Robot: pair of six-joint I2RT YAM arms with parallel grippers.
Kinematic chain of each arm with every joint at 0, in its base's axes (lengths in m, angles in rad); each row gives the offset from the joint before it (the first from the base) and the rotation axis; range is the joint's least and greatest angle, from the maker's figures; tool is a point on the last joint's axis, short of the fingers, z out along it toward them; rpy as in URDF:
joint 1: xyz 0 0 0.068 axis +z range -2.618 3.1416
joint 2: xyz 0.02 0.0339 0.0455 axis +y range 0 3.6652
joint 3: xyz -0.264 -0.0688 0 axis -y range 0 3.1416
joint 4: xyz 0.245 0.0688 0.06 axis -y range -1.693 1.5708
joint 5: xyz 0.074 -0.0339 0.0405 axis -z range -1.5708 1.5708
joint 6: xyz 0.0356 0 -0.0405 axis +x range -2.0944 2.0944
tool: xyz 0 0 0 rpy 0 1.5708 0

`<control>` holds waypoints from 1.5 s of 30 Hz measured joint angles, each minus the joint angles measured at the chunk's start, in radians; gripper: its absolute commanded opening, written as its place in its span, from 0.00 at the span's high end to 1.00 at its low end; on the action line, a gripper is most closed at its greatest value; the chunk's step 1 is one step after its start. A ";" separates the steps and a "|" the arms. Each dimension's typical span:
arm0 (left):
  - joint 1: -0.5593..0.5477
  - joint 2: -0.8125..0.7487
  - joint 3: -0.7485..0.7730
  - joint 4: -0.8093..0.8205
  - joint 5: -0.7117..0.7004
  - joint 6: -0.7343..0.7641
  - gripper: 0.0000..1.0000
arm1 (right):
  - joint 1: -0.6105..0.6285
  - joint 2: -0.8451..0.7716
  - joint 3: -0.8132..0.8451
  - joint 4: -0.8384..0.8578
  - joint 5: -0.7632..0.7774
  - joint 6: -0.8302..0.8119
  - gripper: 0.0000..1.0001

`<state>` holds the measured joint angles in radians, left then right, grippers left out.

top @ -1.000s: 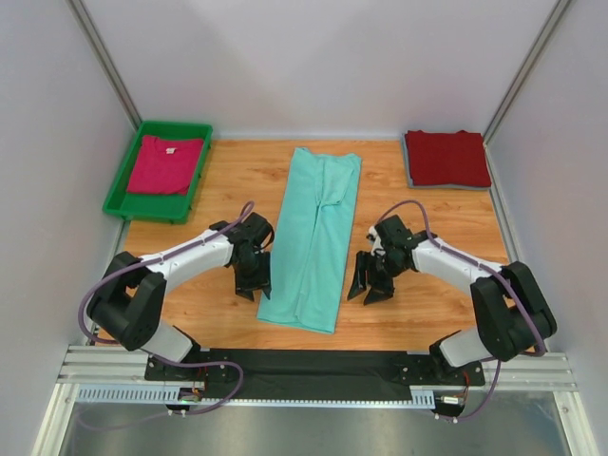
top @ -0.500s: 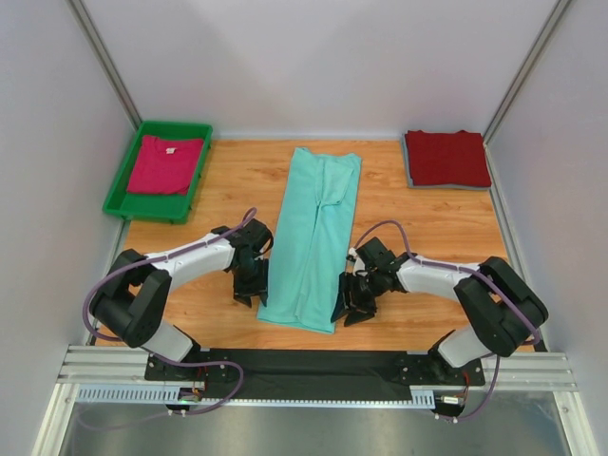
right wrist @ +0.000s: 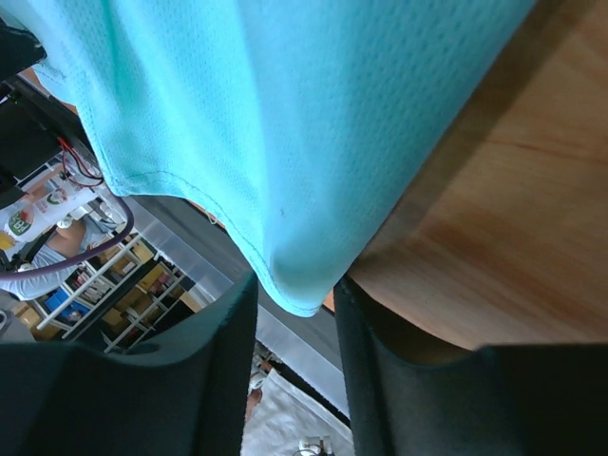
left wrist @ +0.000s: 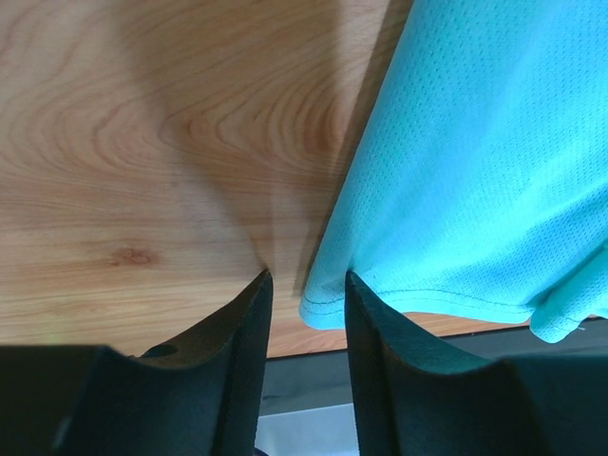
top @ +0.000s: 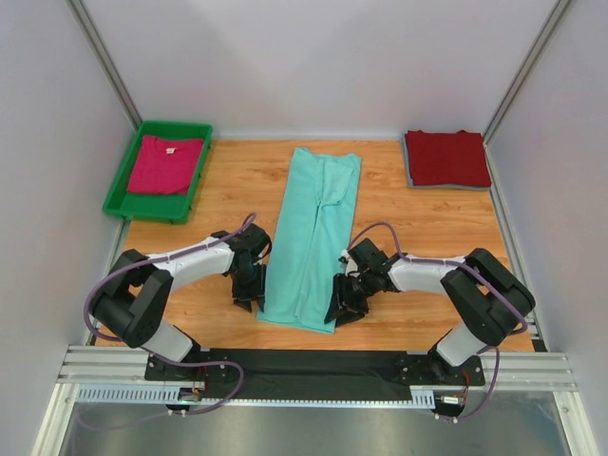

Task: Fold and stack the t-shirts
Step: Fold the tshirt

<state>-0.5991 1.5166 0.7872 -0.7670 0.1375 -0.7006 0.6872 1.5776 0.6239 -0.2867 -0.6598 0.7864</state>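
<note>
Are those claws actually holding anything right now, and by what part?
Nothing is gripped yet. The left gripper and right gripper each stand open astride a near hem corner of the mint-teal t-shirt, jaws not pinched shut.

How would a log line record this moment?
stage: pre-grasp | left gripper: open, astride near corner of teal shirt | right gripper: open, astride other near corner

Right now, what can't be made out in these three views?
- Left wrist view: the left gripper has its jaws apart at the mint-teal t-shirt corner. One finger covers the hem, so contact is unclear.
- Right wrist view: the right gripper is the same. The frame edge cuts off the rest of the shirt.
- Top view: the grey edge beneath the dark red t-shirt is too small to identify.
</note>
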 measured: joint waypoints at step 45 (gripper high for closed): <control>-0.024 -0.300 -0.194 0.123 0.123 -0.138 0.56 | -0.030 -0.106 0.299 -0.460 0.513 -0.293 0.48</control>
<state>-0.6231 1.2163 0.5934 -0.6437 0.2607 -0.8391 0.6575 1.4712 0.9230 -0.7464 -0.1463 0.4938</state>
